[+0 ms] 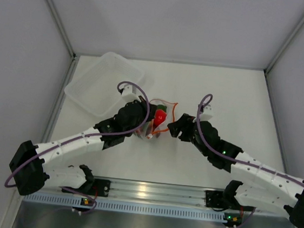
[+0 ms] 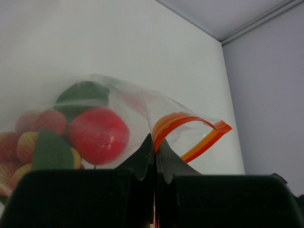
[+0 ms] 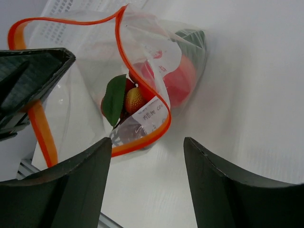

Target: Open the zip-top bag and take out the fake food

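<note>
Orange zip strip (image 2: 173,119): I am clamping it in the left claw (image 2: 155,142), holding the zip-top bag (image 3: 156,42) up above the surface (image 1: 190,161) so its mouth is gaping. Right claw (image 3: 147,149) is hovering apart, empty, just beside the mouth, facing the fake food (image 3: 180,83) inside.

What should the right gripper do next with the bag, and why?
Probably ease the right gripper forward and close it on the near orange lip of the zip-top bag. Its jaws stand open just short of that lip, the left gripper is shut on the other lip, and the fake food lies inside. Pulling the lips apart should widen the mouth.
</note>
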{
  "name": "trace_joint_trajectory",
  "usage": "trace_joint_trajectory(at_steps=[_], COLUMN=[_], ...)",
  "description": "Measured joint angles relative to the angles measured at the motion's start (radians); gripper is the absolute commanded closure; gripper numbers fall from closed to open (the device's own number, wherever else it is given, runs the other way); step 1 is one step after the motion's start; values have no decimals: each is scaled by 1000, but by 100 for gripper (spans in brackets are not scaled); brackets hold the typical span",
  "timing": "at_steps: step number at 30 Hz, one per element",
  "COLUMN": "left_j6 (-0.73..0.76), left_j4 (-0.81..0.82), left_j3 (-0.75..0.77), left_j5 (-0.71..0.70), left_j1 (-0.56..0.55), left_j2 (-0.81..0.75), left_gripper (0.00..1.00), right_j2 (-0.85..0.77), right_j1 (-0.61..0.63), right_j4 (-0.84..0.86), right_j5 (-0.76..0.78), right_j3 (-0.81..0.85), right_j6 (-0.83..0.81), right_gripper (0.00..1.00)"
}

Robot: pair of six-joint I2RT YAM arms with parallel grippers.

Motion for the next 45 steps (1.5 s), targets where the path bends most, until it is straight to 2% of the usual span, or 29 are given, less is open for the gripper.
trace_joint_trajectory(at_steps=[6, 7, 10, 12, 13, 14, 19, 27, 33, 38, 42, 45], left_j6=[-36, -40, -45, -44, -43, -43, 2, 85, 113, 132, 130, 114], left_j4=[38, 43, 56, 66, 70, 73, 88, 94, 93, 92, 92, 92], left_j3=[-11, -11, -11, -11, -11, -11, -11, -10, -10, 2, 27, 34], left_j5=[-12, -13, -13, -13, -14, -17, -39, -89, -45, 22, 40, 41], left_j1=[-5, -5, -6, -6, -6, -6, -7, -12, -40, -40, -47, -61], left_j2=[3, 5, 16, 25, 29, 35, 64, 89, 79, 71, 71, 71], left_gripper=[100, 100, 100, 100, 100, 100, 100, 100, 100, 100, 100, 100], right_j2=[172, 196, 262, 285, 289, 289, 223, -105, -153, -146, -112, -85], right_j1=[-66, -76, -108, -121, -125, -127, -136, -194, -257, -270, -285, -285], right_j4=[100, 116, 172, 188, 189, 187, 112, -172, -239, -344, -436, -468], right_j5=[-68, -81, -121, -132, -133, -132, -92, -5, -18, -51, -88, -118], right_j3=[0, 0, 0, 0, 0, 0, -4, -68, -72, 11, 168, 283], right_j6=[36, 40, 42, 40, 39, 38, 6, -59, -97, -187, -269, -307], right_gripper=[45, 58, 78, 87, 97, 100, 100, 100, 100, 85, 73, 73])
